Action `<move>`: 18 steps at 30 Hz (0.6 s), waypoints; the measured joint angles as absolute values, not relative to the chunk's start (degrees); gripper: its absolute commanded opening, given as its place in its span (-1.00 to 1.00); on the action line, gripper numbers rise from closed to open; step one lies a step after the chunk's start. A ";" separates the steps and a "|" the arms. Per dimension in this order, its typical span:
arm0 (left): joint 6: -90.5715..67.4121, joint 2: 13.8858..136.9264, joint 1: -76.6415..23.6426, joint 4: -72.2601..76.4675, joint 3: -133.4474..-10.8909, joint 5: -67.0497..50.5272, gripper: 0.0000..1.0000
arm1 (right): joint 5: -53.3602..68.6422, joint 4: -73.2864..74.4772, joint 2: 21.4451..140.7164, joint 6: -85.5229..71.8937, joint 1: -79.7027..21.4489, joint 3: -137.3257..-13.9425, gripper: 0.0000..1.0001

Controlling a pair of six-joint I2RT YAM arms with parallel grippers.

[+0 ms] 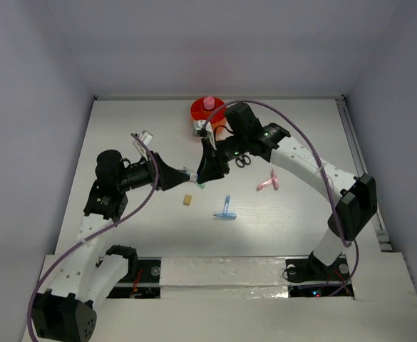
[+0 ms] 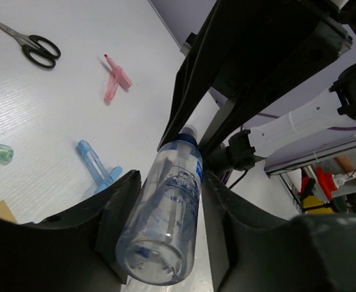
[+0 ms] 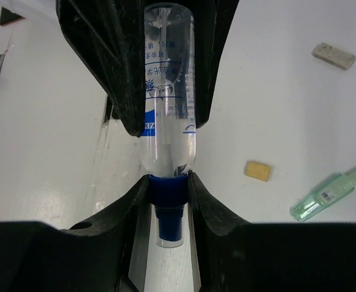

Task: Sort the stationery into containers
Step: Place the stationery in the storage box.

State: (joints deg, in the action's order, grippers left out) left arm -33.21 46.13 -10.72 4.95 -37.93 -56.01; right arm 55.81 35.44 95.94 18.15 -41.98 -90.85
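Observation:
A clear glue bottle (image 1: 191, 173) with a blue cap hangs level between my two grippers above the table. My right gripper (image 3: 168, 182) is shut on the blue cap (image 3: 168, 198). My left gripper (image 2: 170, 185) is closing on the bottle's clear body (image 2: 165, 225), its pads at both sides. The orange tub (image 1: 196, 112) stands at the back with a pink-capped item (image 1: 209, 103) in it. On the table lie black-handled scissors (image 1: 242, 160), a pink piece (image 1: 269, 182), a light-blue T-shaped piece (image 1: 226, 209), a tan eraser (image 1: 187, 200) and a green piece (image 3: 330, 193).
A small whitish block (image 3: 334, 55) lies apart from the rest. A clear piece (image 1: 145, 139) is fixed on the left arm. White walls close the table at the back and sides. The right arm arches over the scissors and past the tub.

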 measured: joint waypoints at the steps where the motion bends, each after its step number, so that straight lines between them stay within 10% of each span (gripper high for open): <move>1: -33.47 46.11 -10.68 4.93 -37.82 -56.18 -0.28 | 56.40 36.45 96.51 18.90 -41.80 -91.48 -1.00; 5: -33.80 46.04 -10.63 5.28 -37.82 -56.71 -0.36 | 58.46 39.35 98.39 21.61 -41.08 -93.27 -1.00; 11: -34.89 46.02 -10.63 6.42 -37.82 -57.19 -1.00 | 60.45 41.87 99.11 24.43 -40.47 -94.48 -0.97; 14: -35.99 46.02 -10.63 8.03 -37.32 -56.77 -1.00 | 61.12 41.54 99.11 24.34 -39.99 -94.45 -0.62; 18: -37.65 45.69 -10.63 9.93 -36.67 -55.02 -1.00 | 61.36 37.21 98.54 20.27 -38.85 -92.31 0.45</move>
State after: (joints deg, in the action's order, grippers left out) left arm -37.65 45.69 -10.63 9.93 -36.67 -55.02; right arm 61.36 37.21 98.54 20.27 -38.85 -92.31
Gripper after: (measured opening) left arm 0.322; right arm 0.523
